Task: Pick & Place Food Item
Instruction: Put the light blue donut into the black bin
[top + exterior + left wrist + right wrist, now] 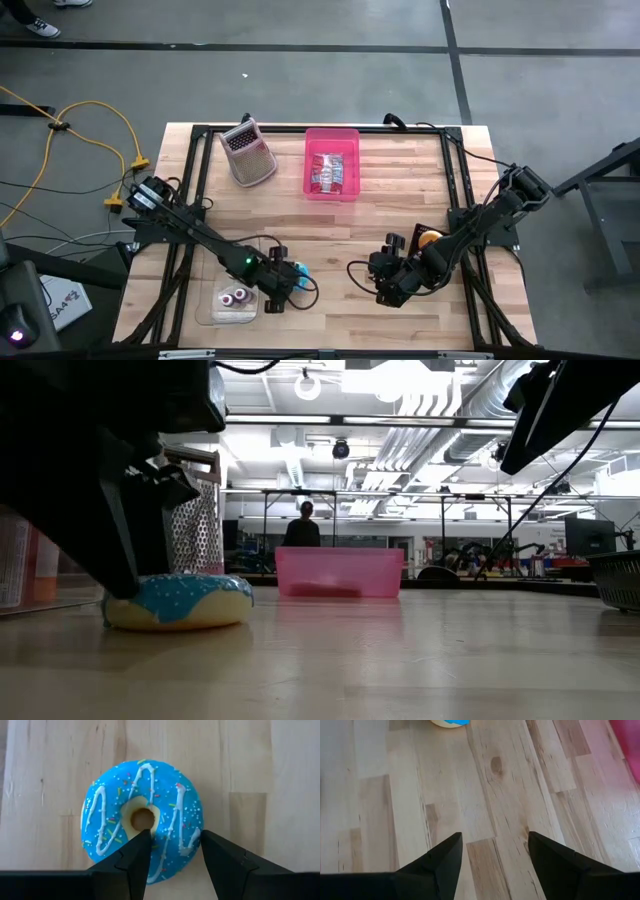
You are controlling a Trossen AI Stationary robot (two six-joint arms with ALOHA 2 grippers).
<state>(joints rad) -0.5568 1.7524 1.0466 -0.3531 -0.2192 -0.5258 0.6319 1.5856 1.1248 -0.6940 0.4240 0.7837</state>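
Note:
A blue-iced donut (142,820) with white stripes and sprinkles lies flat on the wooden table, near the front left (297,272). My left gripper (172,840) is open and slants down over it. One finger stands at the donut's hole and the other at its outer rim, so they straddle one side of the ring. In the low view the gripper's dark bulk stands at the donut's (180,602) left side. My right gripper (495,850) hangs open over bare wood at the front right (385,290), apart from the donut (451,722). My left gripper's fingers (137,845) stand on either side of the ring's near part (172,832), coming slanting from above. I cannot tell whether they touch the icing. The donut lies flat on the table.
A pink bin (332,132) holding a packet stands at the far middle, a metal grater (247,152) to its left. A clear tray (235,300) with small items lies at the front left. An orange item (430,238) sits by the right arm. Bare wood lies between the grippers.

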